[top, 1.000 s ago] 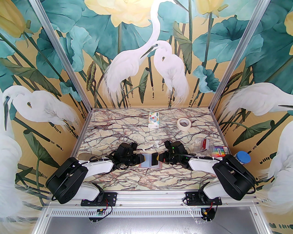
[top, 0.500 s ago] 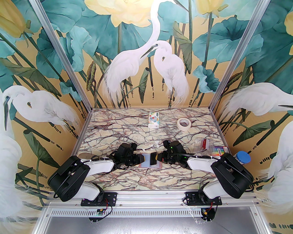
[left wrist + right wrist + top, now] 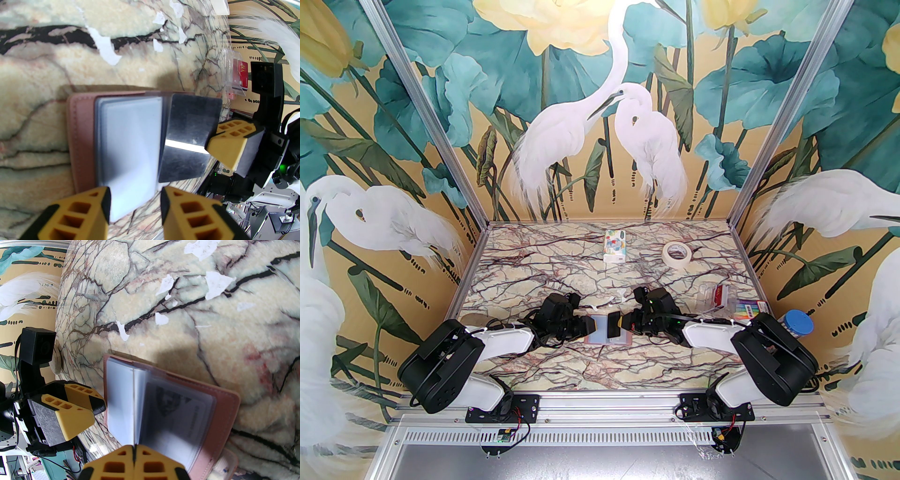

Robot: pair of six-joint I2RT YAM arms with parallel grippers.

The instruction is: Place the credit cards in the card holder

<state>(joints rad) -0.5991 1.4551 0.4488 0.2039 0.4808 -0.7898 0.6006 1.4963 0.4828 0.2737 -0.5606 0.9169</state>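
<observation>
The only writing I can read is "VIP" on a red card (image 3: 242, 70) in the clear box (image 3: 230, 58), well beyond my right gripper (image 3: 134, 448). That gripper is pinched tight on one edge of a dark, glossy credit card (image 3: 187, 131), which juts out from its fingertips over the open card holder (image 3: 79, 140). The holder is dusty pink with stitched edges and pale blue-grey clear sleeves (image 3: 129, 140). It lies flat between the two grippers, just ahead of my left gripper (image 3: 135, 194), whose jaws stand partly apart with nothing clamped. A second card (image 3: 173, 401) sits in a sleeve, its dark emblem too blurred to read. The table (image 3: 562, 272) is cream marble print with dark veins and white chipped patches. The walls (image 3: 581, 117) show white egrets among teal leaves.
</observation>
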